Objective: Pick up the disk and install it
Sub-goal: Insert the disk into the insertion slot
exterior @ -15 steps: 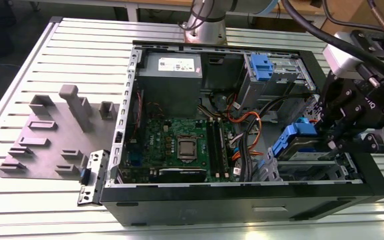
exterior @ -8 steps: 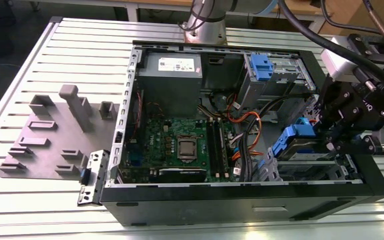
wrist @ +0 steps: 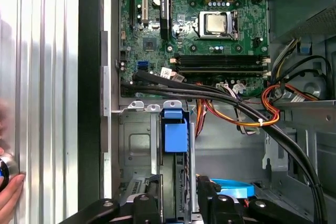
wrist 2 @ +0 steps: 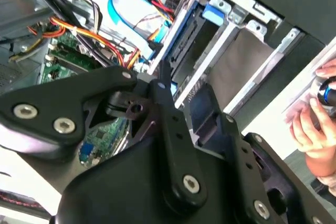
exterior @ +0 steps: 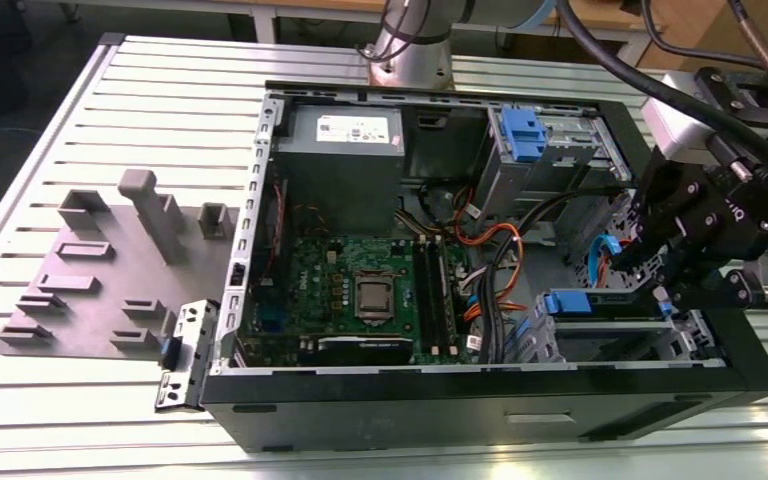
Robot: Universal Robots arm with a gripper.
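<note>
My hand [exterior: 678,262] hung over the case's [exterior: 491,395] drive bay, clenched on the disk [wrist: 175,167], which stood edgewise partway down its slot below me. Pickup looked done; full seating seemed left.

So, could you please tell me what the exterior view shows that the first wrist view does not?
The exterior view adds the grey fixture plate beside the computer case, the power-supply box and the arm's base. The first wrist view adds a person's fingertips at the table's edge. Both show the motherboard's processor and the blue-framed disk in its bay.
</note>
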